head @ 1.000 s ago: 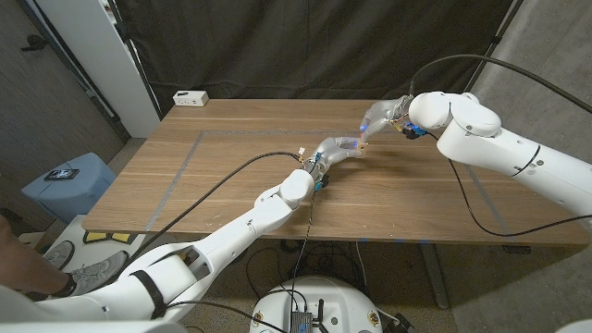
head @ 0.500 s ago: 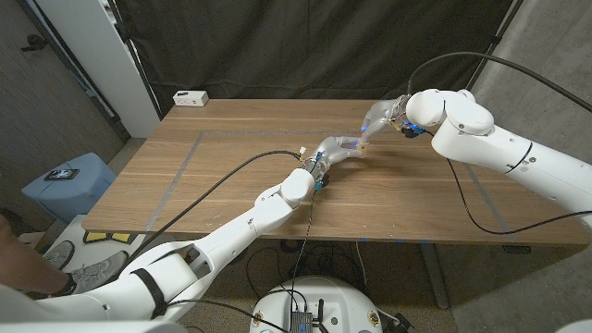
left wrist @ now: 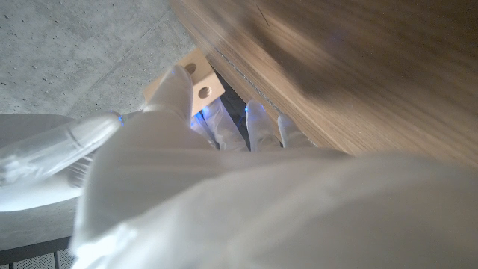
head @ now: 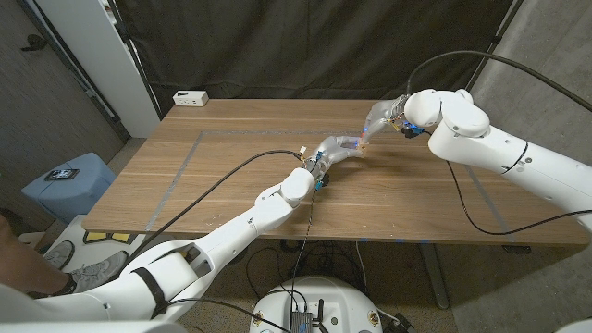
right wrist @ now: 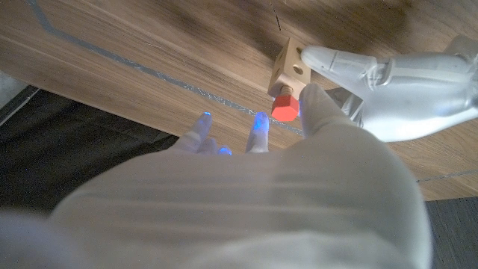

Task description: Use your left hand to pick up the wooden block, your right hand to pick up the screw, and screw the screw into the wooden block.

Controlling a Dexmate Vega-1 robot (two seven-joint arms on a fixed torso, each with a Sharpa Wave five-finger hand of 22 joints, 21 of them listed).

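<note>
Two glossy white, rounded arms. Pale translucent gloves over the left hand [head: 340, 148] and right hand [head: 379, 118], blue glow at the fingertips [right wrist: 258, 122]. Black cables [head: 222, 176] along both forearms, small blue fittings at the wrists, black band near the left shoulder.

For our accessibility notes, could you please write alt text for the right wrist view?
A small wooden block with a red screw at one hole is held by the left hand, while a finger of the right hand touches the screw, against a wooden table.
</note>
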